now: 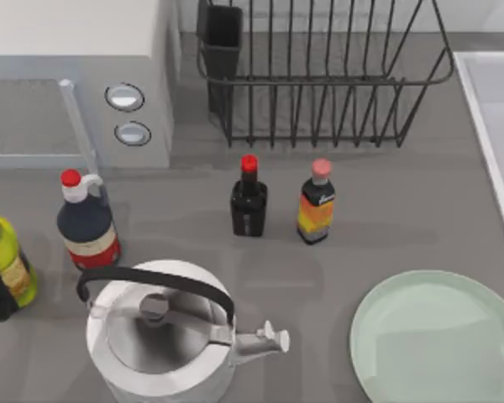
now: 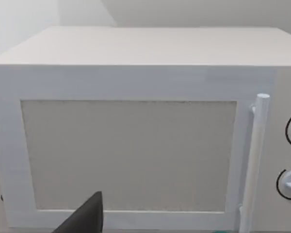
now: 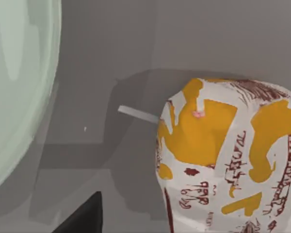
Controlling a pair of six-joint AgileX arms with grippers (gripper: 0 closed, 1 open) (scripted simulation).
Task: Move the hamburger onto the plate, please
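- Sitting on the grey bench (image 3: 97,58) close under the right wrist camera, the hamburger (image 3: 233,160) is wrapped in white paper printed with orange-yellow patches and dark red marks; it lies near the plate's (image 3: 19,82) rim with a strip of bare bench between them, not on it.
- A dark fingertip of the right hand (image 3: 85,218) shows at the edge of that view, short of the hamburger and touching nothing I can see; I cannot tell how far the hand is open.
- A like dark fingertip of the left hand (image 2: 87,218) shows low before the microwave (image 2: 136,145), facing its shut door; its handle (image 2: 254,160) stands upright beside two dials. I cannot tell this hand's opening either, and it holds nothing visible.
- From above, the nearest things are the kettle (image 1: 164,336) at the left and the mint-green plate (image 1: 441,340) at the right, well apart, the plate bare.
- Farther back stands a row of bottles: a yellow-green one (image 1: 13,264) at the left edge, a dark one with a red cap (image 1: 86,222), a small black one with a red cap (image 1: 249,201), and an orange-labelled one with a pink cap (image 1: 317,206).
- Farthest are the microwave at the left and a wire dish rack (image 1: 319,75) behind the two middle bottles.
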